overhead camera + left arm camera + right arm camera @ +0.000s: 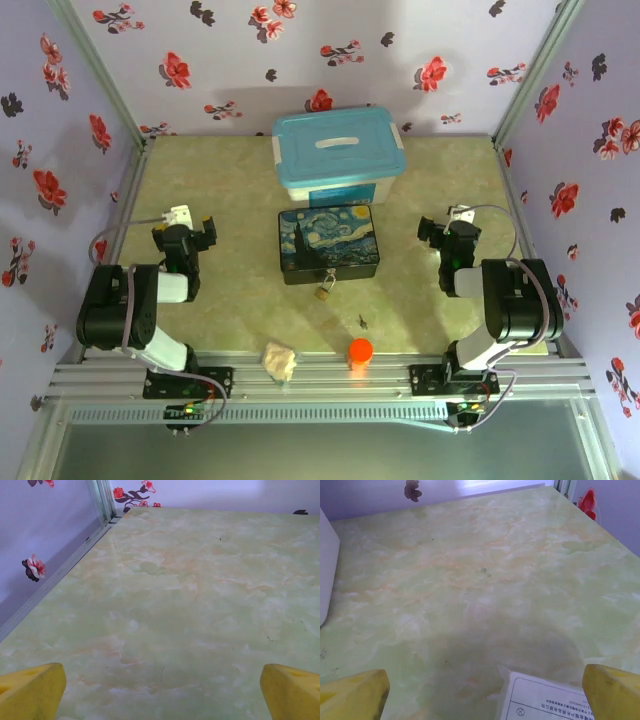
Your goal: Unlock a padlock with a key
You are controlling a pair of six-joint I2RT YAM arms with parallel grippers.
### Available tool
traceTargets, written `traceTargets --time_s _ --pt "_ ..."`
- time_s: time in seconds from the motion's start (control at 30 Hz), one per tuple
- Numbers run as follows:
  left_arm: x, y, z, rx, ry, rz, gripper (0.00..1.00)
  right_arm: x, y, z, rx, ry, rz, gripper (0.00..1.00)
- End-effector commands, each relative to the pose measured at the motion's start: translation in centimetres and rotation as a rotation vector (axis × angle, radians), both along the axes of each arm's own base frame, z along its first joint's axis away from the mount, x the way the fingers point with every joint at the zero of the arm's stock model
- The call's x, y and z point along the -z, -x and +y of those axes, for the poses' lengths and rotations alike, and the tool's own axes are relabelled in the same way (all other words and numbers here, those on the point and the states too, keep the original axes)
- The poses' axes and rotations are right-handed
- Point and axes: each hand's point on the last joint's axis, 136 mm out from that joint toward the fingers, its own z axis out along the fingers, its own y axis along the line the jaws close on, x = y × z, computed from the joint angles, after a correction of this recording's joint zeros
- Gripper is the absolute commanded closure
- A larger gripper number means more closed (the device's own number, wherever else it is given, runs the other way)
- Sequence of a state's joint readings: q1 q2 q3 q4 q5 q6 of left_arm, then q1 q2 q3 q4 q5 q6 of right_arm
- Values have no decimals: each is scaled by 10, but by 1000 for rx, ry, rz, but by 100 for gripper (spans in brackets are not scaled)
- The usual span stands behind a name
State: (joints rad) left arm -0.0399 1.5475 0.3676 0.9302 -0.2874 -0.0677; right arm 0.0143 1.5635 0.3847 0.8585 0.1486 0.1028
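The small brass padlock (324, 290) hangs at the front edge of a dark painted box (328, 243) in the middle of the table. The tiny dark key (362, 321) lies on the table a little to the right of and nearer than the padlock. My left gripper (186, 232) rests over the table to the left of the box, open, its yellow fingertips (31, 692) wide apart with nothing between them. My right gripper (447, 228) sits to the right of the box, also open, yellow fingertips (612, 691) spread over a white printed label.
A light blue lidded bin (339, 152) stands behind the painted box. An orange round cap (360, 351) and a crumpled pale wad (280, 361) lie near the front edge. A white printed label (547, 700) lies under the right gripper. Flowered walls enclose the table.
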Motion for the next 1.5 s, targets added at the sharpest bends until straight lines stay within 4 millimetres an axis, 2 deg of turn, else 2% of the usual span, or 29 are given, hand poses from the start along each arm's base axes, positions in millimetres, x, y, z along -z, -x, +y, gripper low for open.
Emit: traceTargets --time_s 0.0,1.3,1.47 --pt "-4 -1 5 -17 -21 -7 0 -9 -5 0 -13 15 -25 1" --pt "-3 -1 5 -17 -17 -8 0 -8 -5 0 -14 9 -23 1" --pt "-9 0 5 -20 -18 -23 0 -13 -3 -3 3 8 -41 1"
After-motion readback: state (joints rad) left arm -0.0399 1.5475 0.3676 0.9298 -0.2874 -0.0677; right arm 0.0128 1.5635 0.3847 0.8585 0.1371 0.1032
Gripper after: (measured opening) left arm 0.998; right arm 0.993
